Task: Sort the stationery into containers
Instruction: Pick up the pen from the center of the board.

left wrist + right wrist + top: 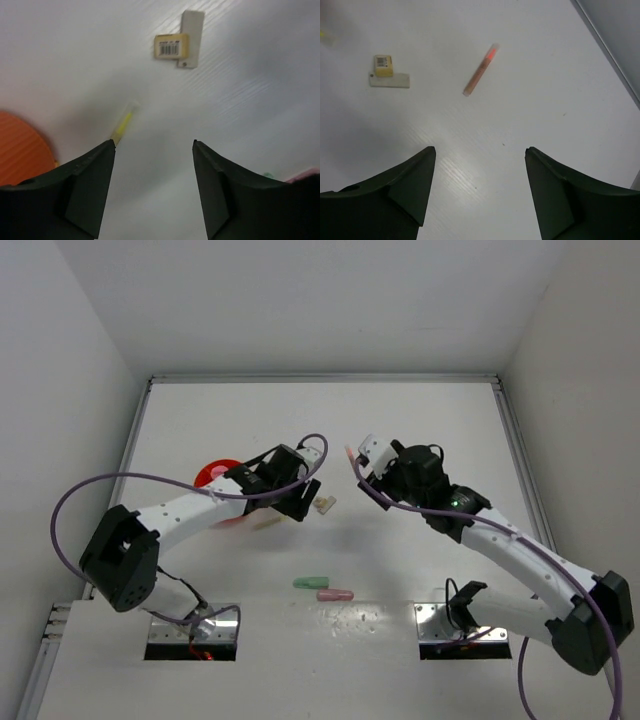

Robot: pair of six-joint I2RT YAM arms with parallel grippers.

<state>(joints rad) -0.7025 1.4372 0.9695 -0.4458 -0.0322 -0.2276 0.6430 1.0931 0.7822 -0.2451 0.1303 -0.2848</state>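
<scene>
Tub [214,473] x1, orange, partly under L arm [180,510]. L jaws and R jaws both spread wide, nothing held. Bars x2: green bar [311,582] just beside pink bar [336,594]. Blocks x2: beige block [171,46] touching pale block [193,24]. Sticks x2: yellow stick [125,121] nr tub, pink stick [481,70] alone. All loose on white surface [420,560]; white walls [300,300].

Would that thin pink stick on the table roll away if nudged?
Probably: the pink stick looks round and slim, so a sideways push may roll it. It lies straight, so likely stiff; so thin, probably light.
</scene>
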